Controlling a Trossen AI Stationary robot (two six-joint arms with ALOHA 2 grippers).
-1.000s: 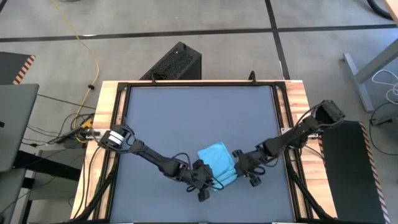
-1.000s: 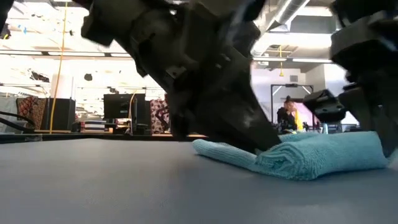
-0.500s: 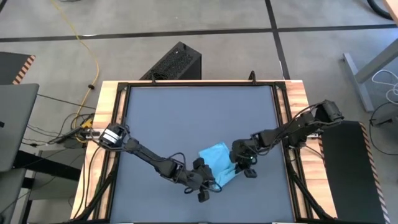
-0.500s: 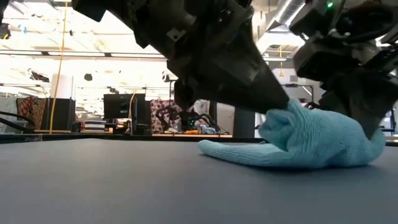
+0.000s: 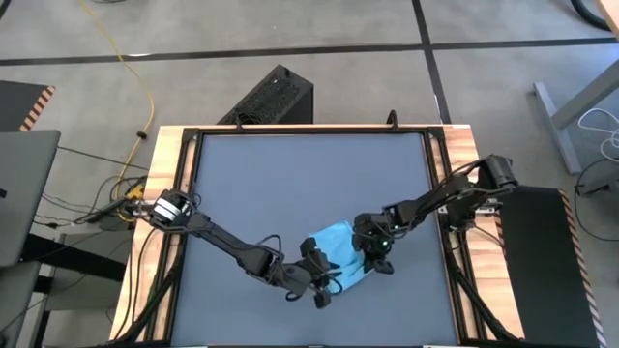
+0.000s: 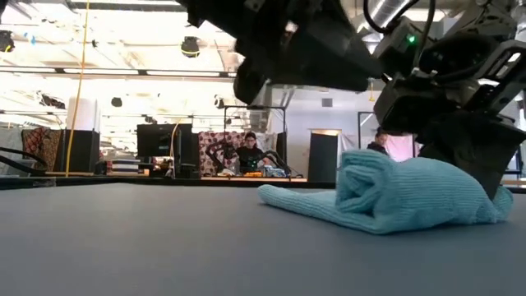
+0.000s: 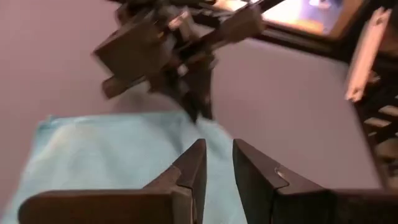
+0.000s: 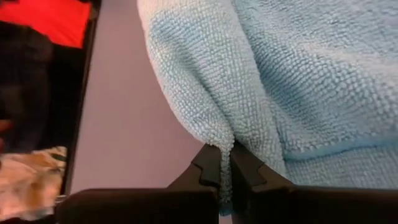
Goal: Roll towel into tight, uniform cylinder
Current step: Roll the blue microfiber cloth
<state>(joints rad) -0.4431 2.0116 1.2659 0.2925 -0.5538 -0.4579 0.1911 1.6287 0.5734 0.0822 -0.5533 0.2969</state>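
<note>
Nearest to us in the low view lies the towel (image 6: 411, 193), a light-blue cloth sitting toward the front edge of the dark grey tabletop (image 5: 290, 184), its thick rolled part facing us and a thin flat tail trailing away to one side. From above we see it between the two arms, slightly right of the table's middle. Our right gripper (image 8: 221, 163) is clenched on a pinched fold at the cloth's edge, the jaws closed tight with terry pile bulging on either side of them; it sits at the towel's right side, touching it. Our left gripper (image 7: 216, 165) hovers well above the cloth's near-left part with its jaws slightly parted and nothing between them, so we judge it released. The roll, as far as we can read it, runs roughly from one gripper to the other, so its long axis lies across the line of further rolling toward the flat tail. The right arm is the one in contact; the left is well above and would need to come down again. Far behind, people sit in the room beyond the table.
</note>
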